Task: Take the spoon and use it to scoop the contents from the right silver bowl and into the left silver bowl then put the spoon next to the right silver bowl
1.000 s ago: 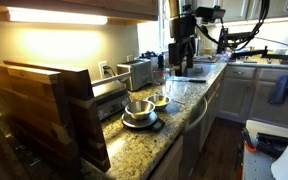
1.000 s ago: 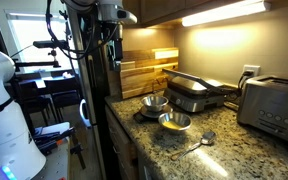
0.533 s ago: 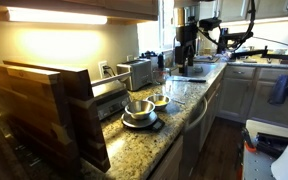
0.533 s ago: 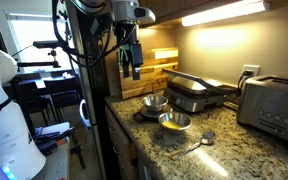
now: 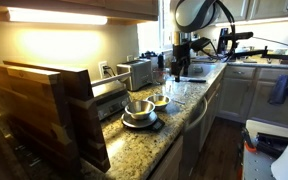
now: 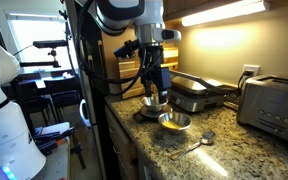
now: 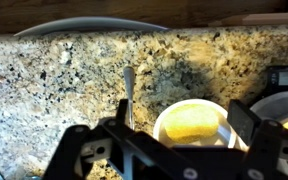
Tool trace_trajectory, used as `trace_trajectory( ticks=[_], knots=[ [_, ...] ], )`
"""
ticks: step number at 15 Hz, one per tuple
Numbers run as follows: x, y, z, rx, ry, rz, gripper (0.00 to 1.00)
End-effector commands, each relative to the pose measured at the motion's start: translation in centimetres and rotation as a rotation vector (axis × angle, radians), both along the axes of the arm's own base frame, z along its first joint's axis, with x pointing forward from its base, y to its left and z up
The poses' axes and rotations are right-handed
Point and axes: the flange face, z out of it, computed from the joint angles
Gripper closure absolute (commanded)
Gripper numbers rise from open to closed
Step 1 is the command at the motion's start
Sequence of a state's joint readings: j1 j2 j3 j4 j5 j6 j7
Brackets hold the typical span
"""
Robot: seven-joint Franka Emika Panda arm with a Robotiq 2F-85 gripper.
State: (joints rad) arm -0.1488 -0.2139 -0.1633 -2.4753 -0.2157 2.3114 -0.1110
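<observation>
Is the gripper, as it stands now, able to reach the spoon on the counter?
Probably yes. The gripper is open and hangs above the counter. The spoon lies flat on bare stone beside the right silver bowl, with nothing covering it.

A home kitchen: a speckled granite countertop [image 6: 249, 155] carries a toaster [image 6: 274, 108], with cabinets [image 5: 239, 95] below and an under-cabinet light [image 6: 224, 12] above.

tabletop [image 6: 249, 152]: speckled granite | toaster [image 6: 274, 105]: against wall | sandwich press [image 6: 196, 92]: closed, beside toaster | wooden boards [image 5: 44, 110]: standing on tabletop | blue towel [image 5: 284, 88]: hanging on cabinet
</observation>
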Motion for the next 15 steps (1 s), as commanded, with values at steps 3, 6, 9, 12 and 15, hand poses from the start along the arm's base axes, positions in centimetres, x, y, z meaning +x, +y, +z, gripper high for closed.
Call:
trace_trajectory(
  ticks=[3, 6, 9, 12, 15],
  knots=[
    [0.5, 0.0, -0.6, 0.001, 0.015, 0.001, 0.0],
    [0.5, 0.0, -0.5, 0.001, 0.013, 0.002, 0.0],
    [1.4, -2.6, -0.6, 0.003, 0.008, 0.001, 0.0],
    [2.6, -6.0, -1.0, 0.024, -0.007, 0.03, 0.0],
    [4.1, -8.7, -2.3, 0.049, -0.02, 0.103, 0.0]
  ],
)
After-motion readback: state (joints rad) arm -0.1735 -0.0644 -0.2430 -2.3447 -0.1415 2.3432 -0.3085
